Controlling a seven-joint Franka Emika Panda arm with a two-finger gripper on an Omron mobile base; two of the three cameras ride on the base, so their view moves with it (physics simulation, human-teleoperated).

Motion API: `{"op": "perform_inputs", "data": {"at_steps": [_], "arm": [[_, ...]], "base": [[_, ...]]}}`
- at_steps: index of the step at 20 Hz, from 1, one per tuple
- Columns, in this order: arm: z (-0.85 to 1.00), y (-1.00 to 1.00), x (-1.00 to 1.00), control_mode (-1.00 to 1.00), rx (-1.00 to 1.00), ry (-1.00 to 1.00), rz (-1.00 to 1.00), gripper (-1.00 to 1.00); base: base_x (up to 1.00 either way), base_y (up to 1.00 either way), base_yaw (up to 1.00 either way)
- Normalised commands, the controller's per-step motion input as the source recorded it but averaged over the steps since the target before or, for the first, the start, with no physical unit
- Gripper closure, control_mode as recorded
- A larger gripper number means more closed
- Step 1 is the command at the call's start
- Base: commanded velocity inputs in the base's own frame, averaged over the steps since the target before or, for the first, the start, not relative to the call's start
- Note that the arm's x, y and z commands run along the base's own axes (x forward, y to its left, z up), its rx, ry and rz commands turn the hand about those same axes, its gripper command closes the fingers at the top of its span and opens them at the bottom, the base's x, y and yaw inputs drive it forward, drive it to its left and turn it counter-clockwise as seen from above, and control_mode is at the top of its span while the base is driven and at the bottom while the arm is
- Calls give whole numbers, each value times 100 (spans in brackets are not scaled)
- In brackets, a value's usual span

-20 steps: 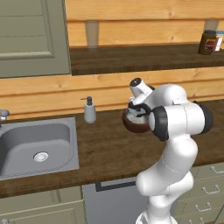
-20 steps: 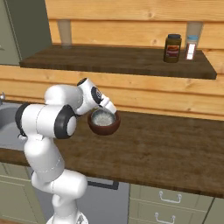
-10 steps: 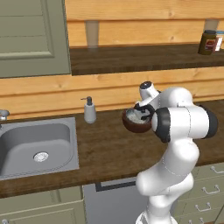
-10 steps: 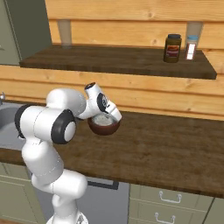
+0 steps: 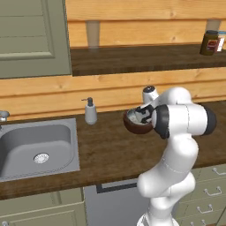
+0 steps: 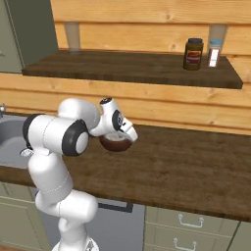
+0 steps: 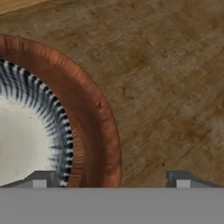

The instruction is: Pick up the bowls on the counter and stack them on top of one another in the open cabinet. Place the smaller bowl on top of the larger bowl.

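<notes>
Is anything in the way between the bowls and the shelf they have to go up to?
Nothing visible blocks the way. The smaller bowl sits inside the larger bowl on the counter, and the open cabinet above has bare board there. The jar and small bottle stand far off to the right.

The counter (image 5: 101, 145) is seen as a long dark brown wood-grain top, with a grey steel sink (image 5: 37, 148) set into its left end. A pale soap dispenser (image 5: 90, 112) is stood on it at the far edge, just right of the sink. Whether the larger bowl (image 6: 116, 142) rests on the counter cannot be told. Above, the shelf board (image 6: 132, 68) of the open cabinet carries a dark brown jar (image 6: 193, 54) and a small blue-capped shaker (image 6: 213, 53) side by side at its right end.
</notes>
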Motion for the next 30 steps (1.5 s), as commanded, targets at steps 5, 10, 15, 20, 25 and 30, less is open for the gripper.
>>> {"op": "perform_inputs", "data": {"at_steps": [5, 10, 15, 20, 25, 30], "arm": [[-28, 1, 7, -100, 3, 3, 1, -100], [-25, 10, 6, -100, 4, 1, 2, 100], [0, 1, 0, -100, 1, 0, 0, 100], [1, 0, -5, -100, 0, -1, 0, 100], [49, -4, -84, -100, 0, -20, 0, 100], [95, -24, -100, -100, 0, -27, 0, 100]], "base": [[0, 0, 0], [0, 0, 0], [0, 0, 0], [0, 0, 0], [0, 0, 0], [0, 0, 0]]}}
